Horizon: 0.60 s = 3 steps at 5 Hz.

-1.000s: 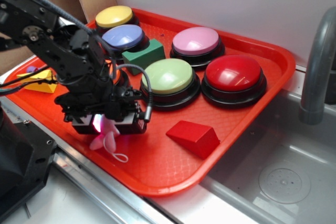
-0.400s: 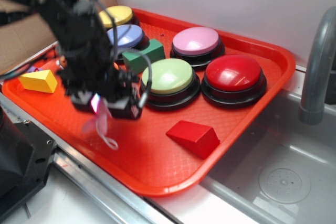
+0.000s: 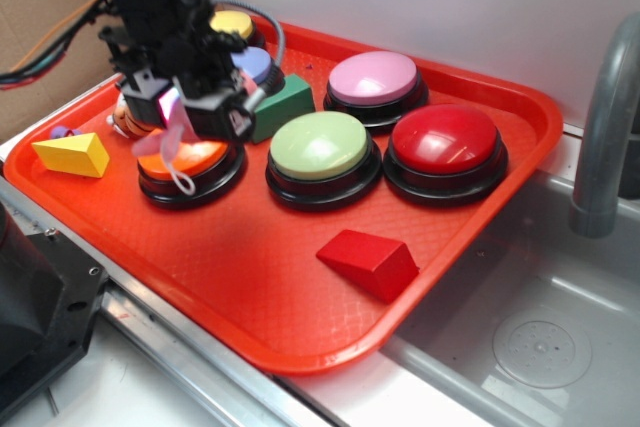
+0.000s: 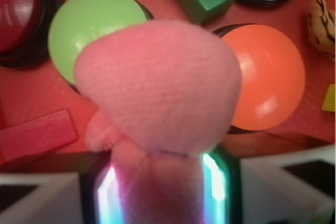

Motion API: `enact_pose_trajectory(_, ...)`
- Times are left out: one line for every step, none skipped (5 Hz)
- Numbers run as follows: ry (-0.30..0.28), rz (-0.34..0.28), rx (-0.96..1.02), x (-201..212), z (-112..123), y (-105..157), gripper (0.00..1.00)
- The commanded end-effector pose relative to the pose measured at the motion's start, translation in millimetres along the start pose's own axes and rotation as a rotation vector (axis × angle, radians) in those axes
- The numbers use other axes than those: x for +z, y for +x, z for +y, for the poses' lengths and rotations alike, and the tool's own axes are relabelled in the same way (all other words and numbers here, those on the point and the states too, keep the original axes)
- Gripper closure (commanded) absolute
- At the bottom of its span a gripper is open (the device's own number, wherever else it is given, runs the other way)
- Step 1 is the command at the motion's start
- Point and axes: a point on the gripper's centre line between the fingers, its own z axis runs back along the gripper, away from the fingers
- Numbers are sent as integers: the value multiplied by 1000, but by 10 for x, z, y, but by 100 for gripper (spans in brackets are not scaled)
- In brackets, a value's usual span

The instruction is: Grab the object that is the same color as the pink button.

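Note:
My gripper is shut on the small pink plush toy and holds it in the air above the orange button. The toy's white cord loop dangles below it. In the wrist view the pink plush fills the centre, squeezed between my gripper's glowing fingers. The pink button sits at the back of the red tray, well to the right of the gripper.
On the tray stand a green button, red button, lavender-blue button, yellow button, a green block, a red wedge, a yellow wedge and a tiger plush. A grey faucet rises at right.
The gripper has lifted the pink plush off the tray's front and carried it up and back. It now hangs over the orange button, which was hidden before.

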Motion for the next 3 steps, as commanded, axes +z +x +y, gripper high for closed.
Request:
enact_pose_trajectory(-42,-124,-45,568,262,364,100)
enact_pose_trajectory(-46,-125,-56,704,436,452,100)
enact_pose_trajectory(-52,-68,-64,653,492,485,100)
